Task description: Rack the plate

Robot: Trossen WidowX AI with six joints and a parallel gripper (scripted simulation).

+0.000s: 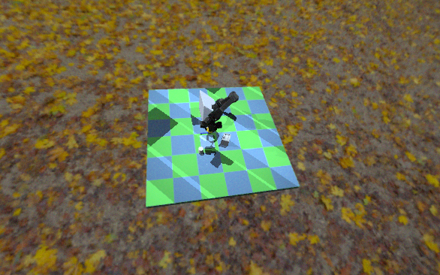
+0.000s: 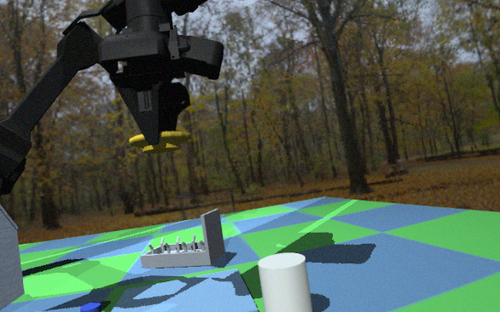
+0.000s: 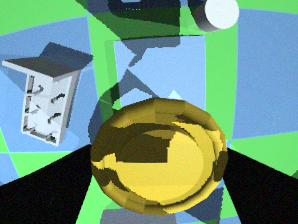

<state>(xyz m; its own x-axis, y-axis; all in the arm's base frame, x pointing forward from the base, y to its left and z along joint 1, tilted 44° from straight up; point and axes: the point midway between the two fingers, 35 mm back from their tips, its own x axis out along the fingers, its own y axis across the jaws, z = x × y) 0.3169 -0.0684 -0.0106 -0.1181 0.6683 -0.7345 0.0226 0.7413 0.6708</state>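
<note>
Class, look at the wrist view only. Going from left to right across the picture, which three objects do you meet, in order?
Grey dish rack → yellow plate, held between the fingers → white cylinder.

Bright daylight throws hard dark shadows across the checkered mat [image 2: 399, 239]; wrist view bulges at edges.

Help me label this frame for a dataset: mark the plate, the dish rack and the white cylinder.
plate [image 3: 160, 163]: wrist view, on its yellow inner face.
dish rack [image 2: 177, 257]: exterior view, on its grey front wall.
white cylinder [image 2: 284, 283]: exterior view, on its curved side.
</note>
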